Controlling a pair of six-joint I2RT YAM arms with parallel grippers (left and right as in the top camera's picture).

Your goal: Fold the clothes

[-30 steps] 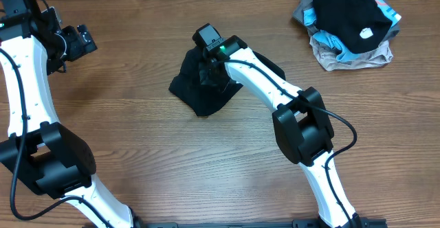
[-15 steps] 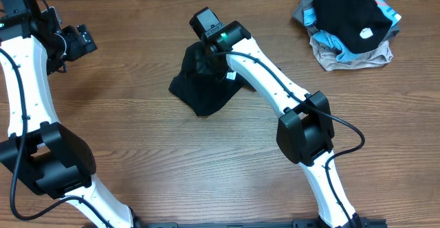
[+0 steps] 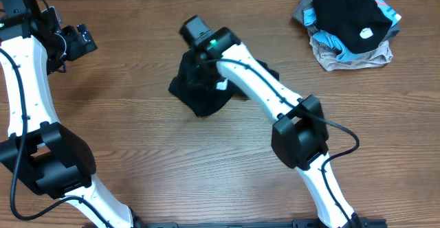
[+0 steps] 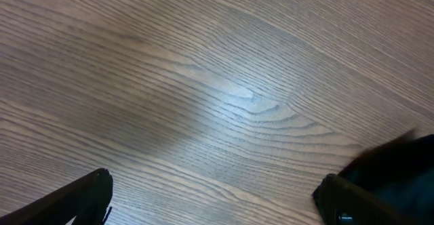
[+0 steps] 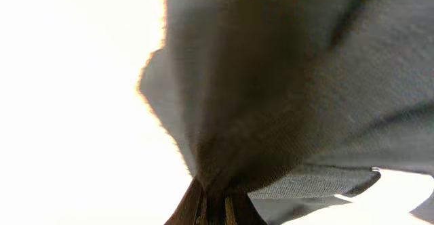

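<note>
A black garment (image 3: 199,90) lies bunched on the wooden table near the middle, partly lifted. My right gripper (image 3: 201,58) is shut on a fold of it and holds it up; in the right wrist view the dark cloth (image 5: 285,103) hangs from the pinched jaws (image 5: 215,208) and fills the middle and right of the frame. My left gripper (image 3: 84,41) is open and empty at the far left, over bare wood; its two fingertips show at the bottom corners of the left wrist view (image 4: 217,205).
A pile of clothes (image 3: 350,25) with a black item on top sits at the back right corner. The table (image 3: 137,152) is brown wood. A dark shape (image 4: 407,164) shows at the right edge of the left wrist view.
My right gripper has moved left and up with the black garment in its grip, pulling the cloth that way. The left arm has not moved.
</note>
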